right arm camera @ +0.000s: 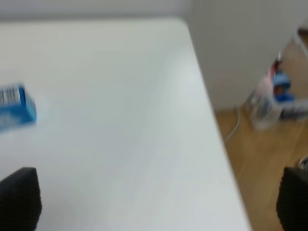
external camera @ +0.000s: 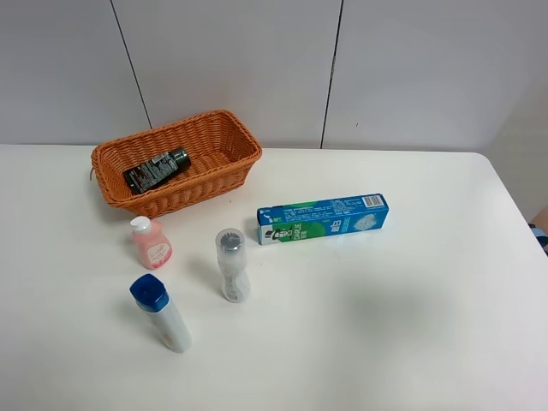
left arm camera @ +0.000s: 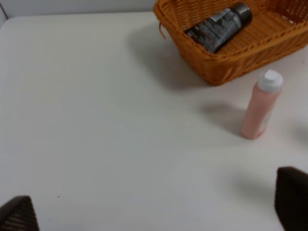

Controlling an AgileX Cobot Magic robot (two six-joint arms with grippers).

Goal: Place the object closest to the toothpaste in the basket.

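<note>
The toothpaste box, blue and green, lies on the white table; one end of it shows in the right wrist view. A clear bottle with a dark inner cap stands nearest to it, just to its left. The orange wicker basket at the back left holds a black bottle; both show in the left wrist view, the basket and the black bottle. My left gripper is open and empty, short of the basket. My right gripper is open and empty near the table's right edge. Neither arm shows in the exterior view.
A pink bottle with a white cap stands in front of the basket, also in the left wrist view. A white bottle with a blue cap stands nearer the front. The table's right edge drops to a wooden floor.
</note>
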